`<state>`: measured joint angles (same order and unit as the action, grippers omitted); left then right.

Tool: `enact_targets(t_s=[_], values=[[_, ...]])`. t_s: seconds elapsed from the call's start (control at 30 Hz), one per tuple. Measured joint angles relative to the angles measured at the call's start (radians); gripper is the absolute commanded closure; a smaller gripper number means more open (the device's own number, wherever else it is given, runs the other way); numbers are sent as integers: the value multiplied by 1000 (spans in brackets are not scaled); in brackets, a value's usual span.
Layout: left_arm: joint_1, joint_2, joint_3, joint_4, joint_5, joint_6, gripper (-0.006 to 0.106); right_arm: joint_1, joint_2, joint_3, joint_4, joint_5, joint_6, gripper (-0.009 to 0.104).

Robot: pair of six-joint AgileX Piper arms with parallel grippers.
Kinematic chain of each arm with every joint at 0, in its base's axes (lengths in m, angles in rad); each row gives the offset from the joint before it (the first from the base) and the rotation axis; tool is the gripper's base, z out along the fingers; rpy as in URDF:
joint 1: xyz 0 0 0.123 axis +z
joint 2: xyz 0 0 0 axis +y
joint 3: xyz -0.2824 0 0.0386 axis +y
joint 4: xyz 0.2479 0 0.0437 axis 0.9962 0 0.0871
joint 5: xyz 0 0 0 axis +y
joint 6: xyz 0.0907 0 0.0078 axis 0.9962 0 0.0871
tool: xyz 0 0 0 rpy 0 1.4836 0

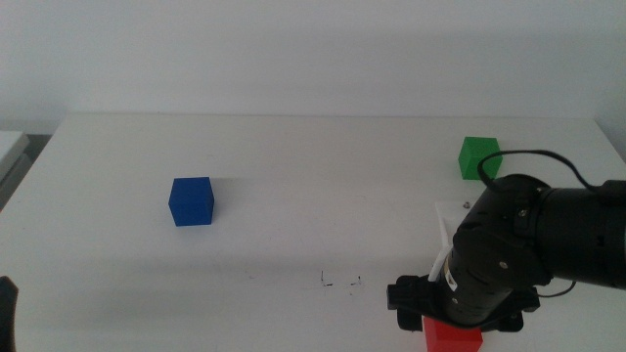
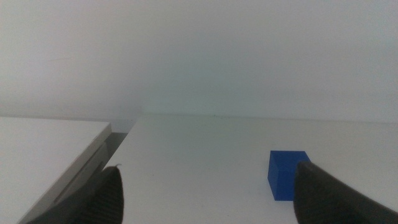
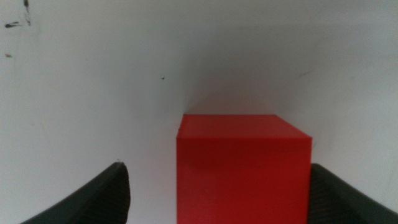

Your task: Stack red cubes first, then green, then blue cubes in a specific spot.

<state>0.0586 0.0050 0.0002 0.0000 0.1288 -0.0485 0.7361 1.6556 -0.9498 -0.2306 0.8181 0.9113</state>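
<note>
The red cube (image 1: 452,335) sits on the white table at the front right, near the picture's bottom edge. My right gripper (image 1: 456,321) hangs right over it. In the right wrist view the red cube (image 3: 242,168) stands between the open jaws of the right gripper (image 3: 217,202), with more gap on one side. The scribble marks of the spot (image 1: 342,283) lie just left of that arm and also show in the right wrist view (image 3: 17,15). The green cube (image 1: 479,156) stands at the back right. The blue cube (image 1: 191,200) stands left of centre and shows in the left wrist view (image 2: 287,174). My left gripper (image 1: 7,313) waits at the bottom left, open (image 2: 208,202).
The table's left edge (image 2: 124,134) borders a separate light surface (image 2: 50,149) across a narrow gap. A black cable (image 1: 548,161) loops over the right arm close to the green cube.
</note>
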Motion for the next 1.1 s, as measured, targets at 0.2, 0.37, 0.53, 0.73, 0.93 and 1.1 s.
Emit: enact_targets(t_s=[0.2, 0.37, 0.53, 0.73, 0.93, 1.1], values=[[0, 0, 0, 0, 0, 0, 7, 0, 23, 32, 0, -26, 28, 4], [0, 0, 0, 0, 0, 0, 7, 0, 32, 36, -1, -39, 33, 29], [0, 0, 0, 0, 0, 0, 7, 0, 32, 36, -4, -41, 52, 67], [0, 0, 0, 0, 0, 0, 7, 2, 25, 22, -15, 35, 56, 96], [0, 0, 0, 0, 0, 0, 7, 30, -17, -187, -61, 178, 24, 98], [0, 0, 0, 0, 0, 0, 7, 31, 88, -438, -84, 215, -39, 98]])
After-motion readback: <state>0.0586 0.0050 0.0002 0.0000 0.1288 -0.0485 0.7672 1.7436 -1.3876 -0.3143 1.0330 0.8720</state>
